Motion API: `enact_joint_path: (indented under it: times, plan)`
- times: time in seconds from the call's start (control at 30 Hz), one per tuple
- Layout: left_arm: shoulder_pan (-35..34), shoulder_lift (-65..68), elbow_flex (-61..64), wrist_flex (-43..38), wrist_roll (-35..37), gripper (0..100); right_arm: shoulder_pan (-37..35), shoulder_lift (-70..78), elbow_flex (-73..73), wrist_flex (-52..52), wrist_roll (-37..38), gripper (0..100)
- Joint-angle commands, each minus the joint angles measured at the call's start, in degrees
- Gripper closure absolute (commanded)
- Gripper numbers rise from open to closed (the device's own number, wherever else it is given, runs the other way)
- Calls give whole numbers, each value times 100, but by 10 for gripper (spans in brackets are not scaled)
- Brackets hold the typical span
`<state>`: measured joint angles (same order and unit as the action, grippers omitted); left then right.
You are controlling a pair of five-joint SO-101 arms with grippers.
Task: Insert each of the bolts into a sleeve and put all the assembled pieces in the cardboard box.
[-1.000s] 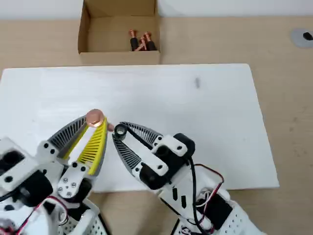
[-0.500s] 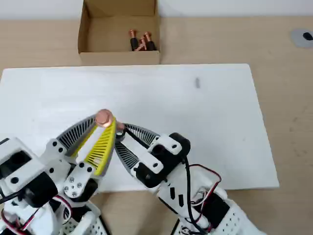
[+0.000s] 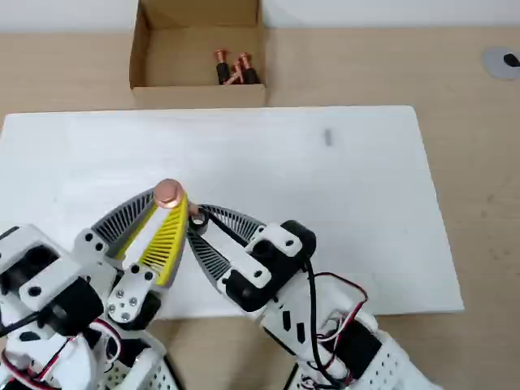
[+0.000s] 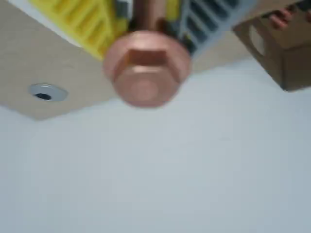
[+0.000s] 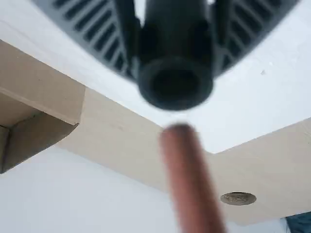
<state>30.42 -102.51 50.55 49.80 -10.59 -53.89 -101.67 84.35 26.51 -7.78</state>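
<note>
Left gripper (image 3: pixel 166 205) clamped on bolt (image 4: pixel 147 68), right gripper (image 3: pixel 197 218) clamped on sleeve (image 5: pixel 176 80), tips close together over the board (image 3: pixel 349 203). Bolt shank sits just off the sleeve mouth, not in. Box (image 3: pixel 140 57) holds assembled pieces (image 3: pixel 234 69).

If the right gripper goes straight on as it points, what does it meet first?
Probably the copper-coloured metal bolt held in the left gripper; its shank lies just ahead of the black cylindrical sleeve in the right gripper.
</note>
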Motion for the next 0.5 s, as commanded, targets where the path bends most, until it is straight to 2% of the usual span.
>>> enact_joint_path:
  times: [0.0,0.47]
  plan:
    - [-79,-13,-158,9,-114,996,-110,-13,-22,-132,-53,987]
    - [-70,-31,114,9,88,996,-110,-13,-13,-132,-53,987]
